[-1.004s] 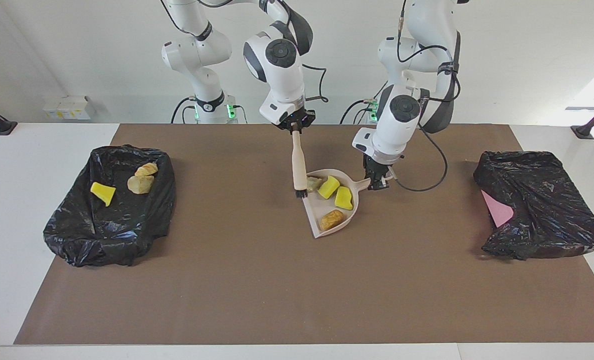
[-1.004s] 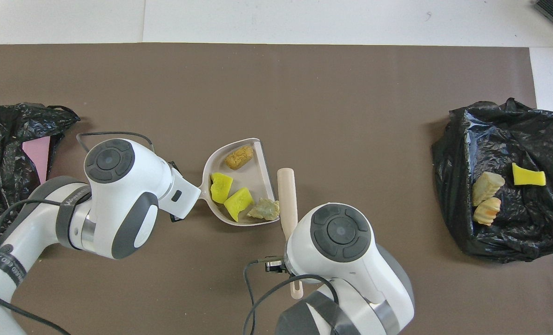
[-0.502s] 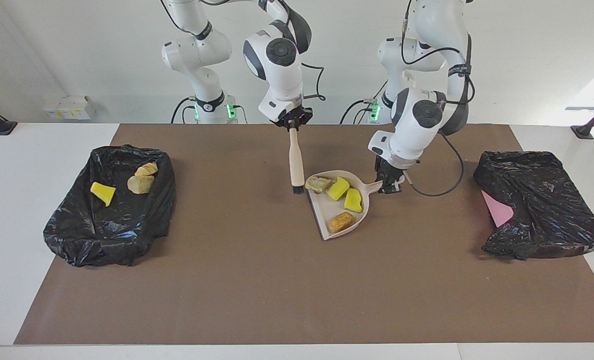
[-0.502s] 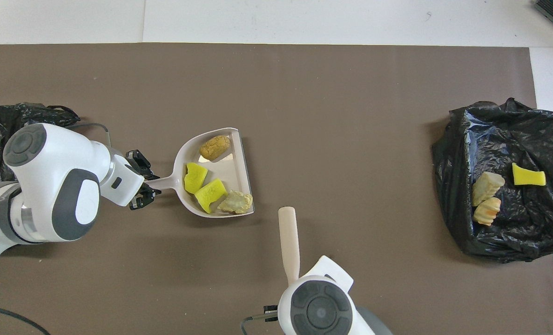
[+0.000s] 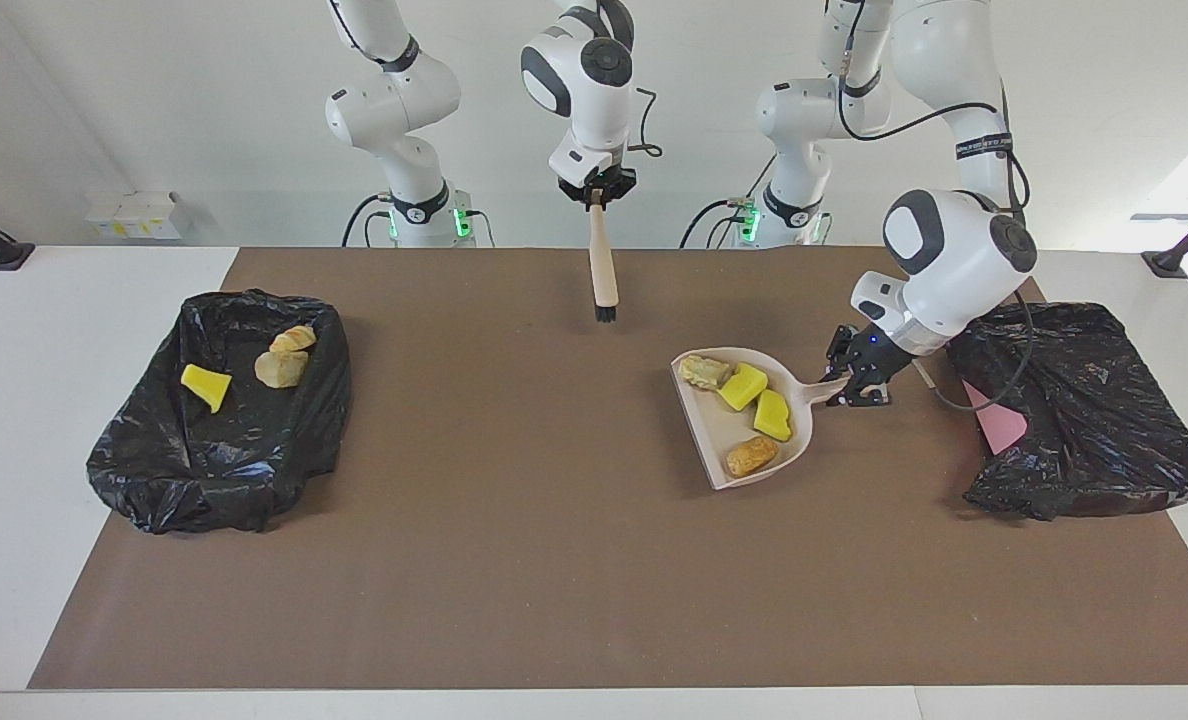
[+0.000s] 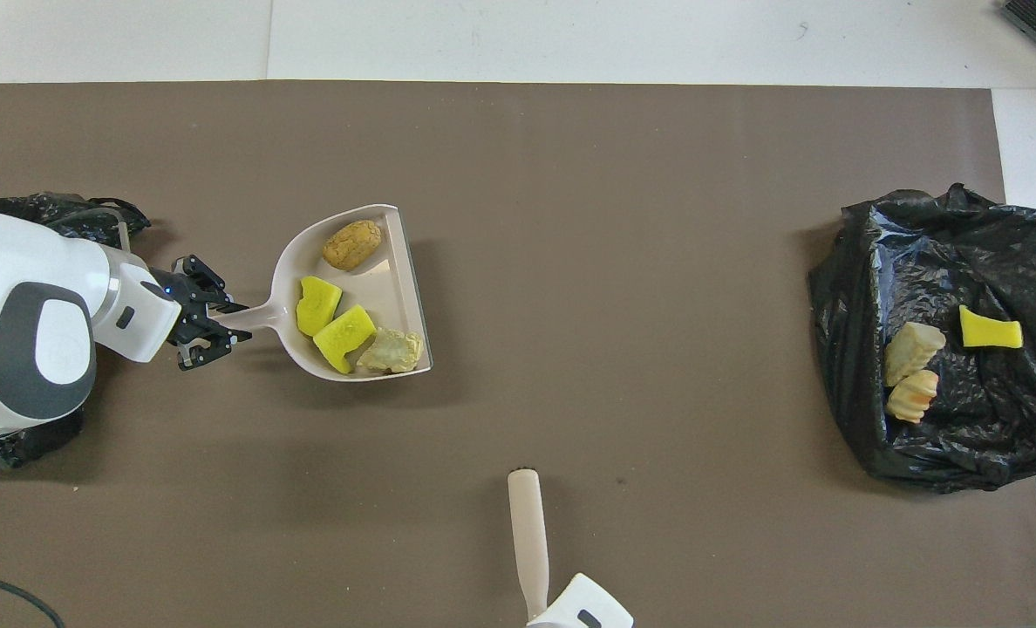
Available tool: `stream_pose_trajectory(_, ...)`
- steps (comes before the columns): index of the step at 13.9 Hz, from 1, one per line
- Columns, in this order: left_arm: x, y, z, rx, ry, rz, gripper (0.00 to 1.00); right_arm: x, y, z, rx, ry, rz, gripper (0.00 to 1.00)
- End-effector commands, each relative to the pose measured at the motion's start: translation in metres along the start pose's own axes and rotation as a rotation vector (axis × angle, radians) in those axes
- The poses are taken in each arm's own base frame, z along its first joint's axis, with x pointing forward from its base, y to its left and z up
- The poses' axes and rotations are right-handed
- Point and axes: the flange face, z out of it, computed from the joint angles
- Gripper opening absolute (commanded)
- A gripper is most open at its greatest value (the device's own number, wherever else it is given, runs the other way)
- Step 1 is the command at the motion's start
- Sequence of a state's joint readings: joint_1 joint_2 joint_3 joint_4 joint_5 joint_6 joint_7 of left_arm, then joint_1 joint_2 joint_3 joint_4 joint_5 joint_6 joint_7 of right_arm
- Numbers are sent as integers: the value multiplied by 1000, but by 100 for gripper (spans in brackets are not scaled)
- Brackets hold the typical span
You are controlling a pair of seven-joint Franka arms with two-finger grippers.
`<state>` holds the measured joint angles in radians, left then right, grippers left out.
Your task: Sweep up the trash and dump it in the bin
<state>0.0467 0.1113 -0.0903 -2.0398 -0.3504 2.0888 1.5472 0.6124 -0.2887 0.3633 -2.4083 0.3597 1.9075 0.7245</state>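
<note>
The dustpan [image 5: 754,420] is held by its handle in the clamped left gripper [image 5: 847,380] and has been carried, since 1 second ago, from mid-table toward the left arm's end. It now sits close to the bin [image 5: 1084,410] at that end, a black-bagged bin with a pink sheet [image 5: 994,420] showing inside. In the overhead view the pan lies at about 9 o'clock, mouth turned toward 3 o'clock.

4 pieces of trash are seen in the pan: 2 yellow chunks [image 6: 330,321], 1 brown lump [image 6: 352,245] and 1 pale lump [image 6: 391,351]. All 4 are unchanged in arrangement relative to the pan. 3 more pieces [image 5: 254,368] already lie in the second bin [image 5: 224,410] at the right arm's end, at about 3 o'clock in the overhead view.

The brush [image 5: 602,270] is gripped at its handle top by the closed right gripper [image 5: 594,195]. It has been lifted and drawn back from the pan's mouth, and now hangs bristles-down over the mat [image 5: 514,520], at 6 o'clock in the overhead view.

No loose trash is seen on the mat. Sweeping is therefore judged finished; the carry to the bin is under way, and the dump is not yet done. The pan must be kept level until it is over the bag opening.
</note>
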Motion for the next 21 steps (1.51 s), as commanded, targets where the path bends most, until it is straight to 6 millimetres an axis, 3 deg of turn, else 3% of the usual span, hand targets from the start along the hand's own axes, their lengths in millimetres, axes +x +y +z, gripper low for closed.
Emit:
stream_pose_trajectory(1, -25, -13, -28, -21, 22, -23, 0, -13, 9, 14, 37, 34, 29, 0)
stream_pose_trajectory(3, -51, -19, -51, -22, -36, -30, 0, -9, 8, 34, 59, 71, 33, 0)
stream_pose_trajectory(11, -174, -19, -140, 4, -165, -102, 0, 16, -1, 63, 107, 25, 62, 0)
stream_pose_trajectory(16, -250, -2, -183, 18, -232, -145, 0, 22, -2, 63, 116, 27, 86, 33)
stream_pose_trajectory(17, -259, -2, -196, 35, -247, -136, 0, 28, -4, 61, 122, 23, 90, 52)
stream_pose_trajectory(19, -281, 0, -212, 50, -284, -126, 0, 45, -7, 47, 152, 27, 116, 53)
stream_pose_trajectory(21, -296, 1, -222, 57, -341, -133, 0, 57, -4, 30, 182, 43, 143, 61)
